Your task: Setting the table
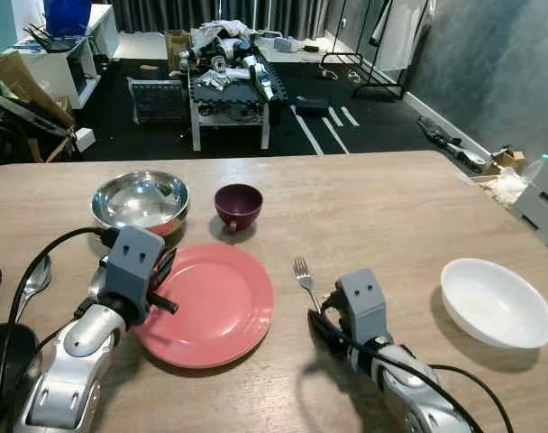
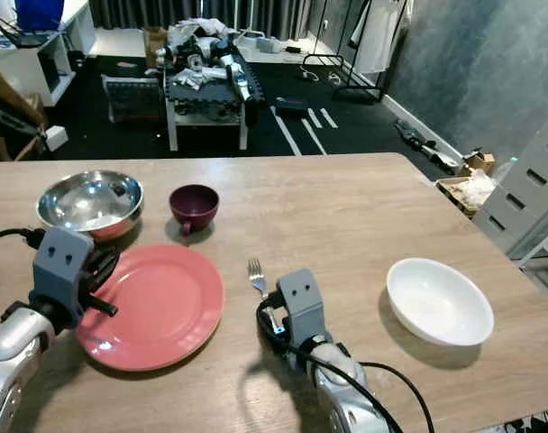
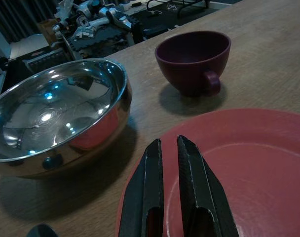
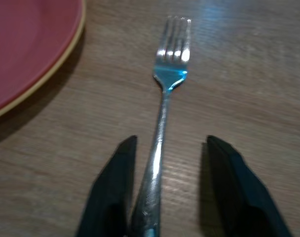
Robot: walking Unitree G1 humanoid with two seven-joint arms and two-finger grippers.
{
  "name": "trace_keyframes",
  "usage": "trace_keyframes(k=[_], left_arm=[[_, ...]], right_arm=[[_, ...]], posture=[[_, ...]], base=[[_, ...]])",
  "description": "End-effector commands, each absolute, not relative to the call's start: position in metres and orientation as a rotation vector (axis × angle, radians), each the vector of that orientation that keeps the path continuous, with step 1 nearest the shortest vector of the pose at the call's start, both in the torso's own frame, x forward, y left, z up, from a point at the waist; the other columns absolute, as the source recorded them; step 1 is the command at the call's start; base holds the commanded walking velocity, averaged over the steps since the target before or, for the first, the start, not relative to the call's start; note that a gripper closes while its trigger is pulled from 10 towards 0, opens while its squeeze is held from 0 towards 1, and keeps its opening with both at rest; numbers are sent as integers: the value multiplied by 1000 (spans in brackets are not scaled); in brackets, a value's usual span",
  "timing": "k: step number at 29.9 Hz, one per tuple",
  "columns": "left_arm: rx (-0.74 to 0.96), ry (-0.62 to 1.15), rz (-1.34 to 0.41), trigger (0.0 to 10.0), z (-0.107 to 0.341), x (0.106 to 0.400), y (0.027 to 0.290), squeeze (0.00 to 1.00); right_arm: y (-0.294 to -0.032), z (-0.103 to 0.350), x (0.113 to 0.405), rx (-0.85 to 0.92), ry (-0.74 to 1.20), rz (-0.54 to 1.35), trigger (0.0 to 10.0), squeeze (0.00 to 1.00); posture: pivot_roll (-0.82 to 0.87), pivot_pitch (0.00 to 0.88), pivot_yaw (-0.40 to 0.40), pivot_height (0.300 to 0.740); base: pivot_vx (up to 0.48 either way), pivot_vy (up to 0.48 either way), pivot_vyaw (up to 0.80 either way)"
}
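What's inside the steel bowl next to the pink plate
Nothing: the steel bowl holds only reflections. Its near inside wall is hidden by its rim beside the pink plate.

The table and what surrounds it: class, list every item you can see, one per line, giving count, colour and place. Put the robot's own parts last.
Table: one, light wood, spans the foreground.
Plate: one, red, near edge, left of centre.
Steel bowl: one, silver, behind the plate to the left.
Cup: one, dark maroon, right of the steel bowl.
Fork: one, silver, flat on the table right of the plate, tines pointing away.
White bowl: one, white, far right.
Spoon: one, silver, at the left edge.
Cluttered bench: one, white-legged, on the dark floor beyond.
Left gripper: black fingers nearly together over the plate's rim.
Right gripper: black fingers open, straddling the fork's handle.
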State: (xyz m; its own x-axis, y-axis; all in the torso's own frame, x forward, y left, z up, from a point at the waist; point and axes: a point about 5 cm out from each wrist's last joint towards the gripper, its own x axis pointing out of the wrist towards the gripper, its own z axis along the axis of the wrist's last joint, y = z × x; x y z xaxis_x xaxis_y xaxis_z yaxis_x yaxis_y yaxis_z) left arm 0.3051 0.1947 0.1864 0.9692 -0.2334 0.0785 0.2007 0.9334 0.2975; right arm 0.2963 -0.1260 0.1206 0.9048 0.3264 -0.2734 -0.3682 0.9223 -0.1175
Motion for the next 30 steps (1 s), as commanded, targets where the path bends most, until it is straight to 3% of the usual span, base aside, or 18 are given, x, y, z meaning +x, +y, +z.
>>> trace_keyframes(k=[1,8,17,21,28,30], left_arm=[[286,-107,-238,10000,187,303,191,0],[274,-105,-226,10000,186,302,191,0],[267,-101,-213,10000,184,300,191,0],[265,-99,-209,10000,184,299,191,0],[261,-101,-205,10000,184,301,190,0],[260,-102,-205,10000,185,301,190,0]], right_arm=[[-129,95,287,-166,403,362,0,0],[-128,80,282,-57,558,399,0,0],[-143,73,285,-31,622,363,0,0],[-147,95,298,36,503,305,0,0],[-152,185,318,252,24,330,0,0],[-155,196,317,271,-33,328,0,0]], posture=[[126,107,8,740],[130,104,-3,740],[130,101,-14,740],[128,100,-13,740],[122,96,-2,740],[121,95,-1,740]], base=[[0,0,0],[0,0,0],[0,0,0],[0,0,0],[0,0,0],[0,0,0]])
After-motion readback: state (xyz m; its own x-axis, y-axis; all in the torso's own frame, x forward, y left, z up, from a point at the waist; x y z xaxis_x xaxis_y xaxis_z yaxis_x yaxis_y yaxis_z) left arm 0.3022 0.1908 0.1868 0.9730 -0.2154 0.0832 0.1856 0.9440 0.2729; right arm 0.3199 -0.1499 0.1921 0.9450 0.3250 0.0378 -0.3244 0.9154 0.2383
